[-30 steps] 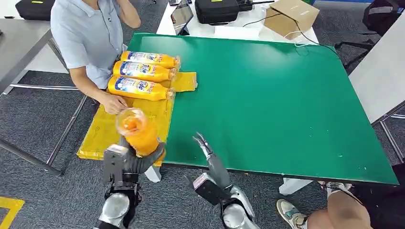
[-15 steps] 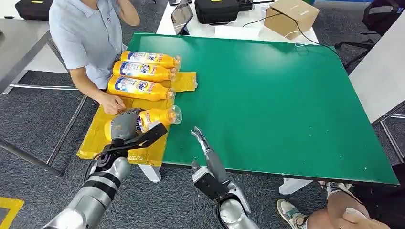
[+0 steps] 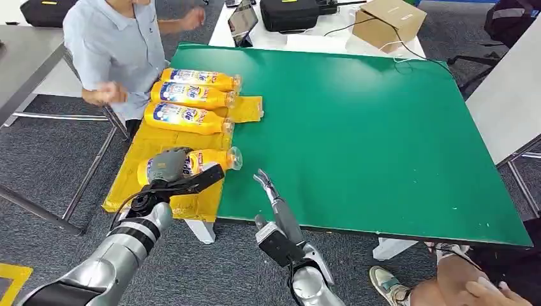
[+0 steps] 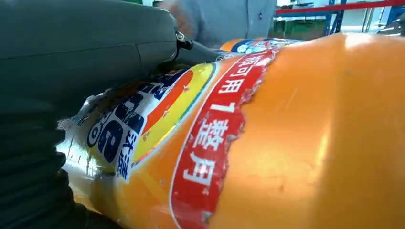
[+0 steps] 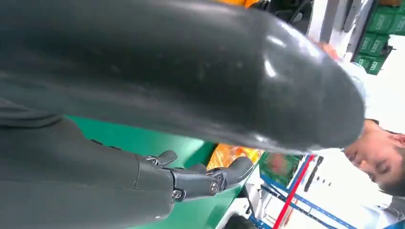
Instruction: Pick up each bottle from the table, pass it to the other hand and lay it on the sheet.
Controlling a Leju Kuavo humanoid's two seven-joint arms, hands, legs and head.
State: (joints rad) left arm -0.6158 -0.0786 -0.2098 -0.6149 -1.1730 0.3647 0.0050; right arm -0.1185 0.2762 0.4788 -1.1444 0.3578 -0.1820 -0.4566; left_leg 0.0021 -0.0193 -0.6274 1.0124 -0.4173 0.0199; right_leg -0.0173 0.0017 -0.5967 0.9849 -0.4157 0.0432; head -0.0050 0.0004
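Note:
An orange bottle (image 3: 210, 158) with a blue and red label lies on its side on the yellow sheet (image 3: 134, 185), its cap end pointing toward the green table (image 3: 357, 127). My left hand (image 3: 167, 171) grips it around the labelled part. In the left wrist view the bottle (image 4: 286, 143) looms close, with my left hand (image 4: 71, 62) wrapped over it. Three more orange bottles (image 3: 190, 95) lie side by side farther back on the sheet. My right hand (image 3: 271, 191) hovers at the table's front edge, fingers straight and holding nothing; its fingers (image 5: 191, 179) show apart above the green top.
A person (image 3: 115, 44) in a light blue shirt stands beside the sheet at the far left, arms raised. A cardboard box (image 3: 389, 22), a black case (image 3: 290, 13) and a tablet (image 3: 242, 20) sit beyond the table. Another person's shoe (image 3: 389, 284) is at the front right.
My left hand has turned the bottle from pointing upward to lying flat on the sheet. The person's hand has lifted off the sheet. My right hand has barely moved.

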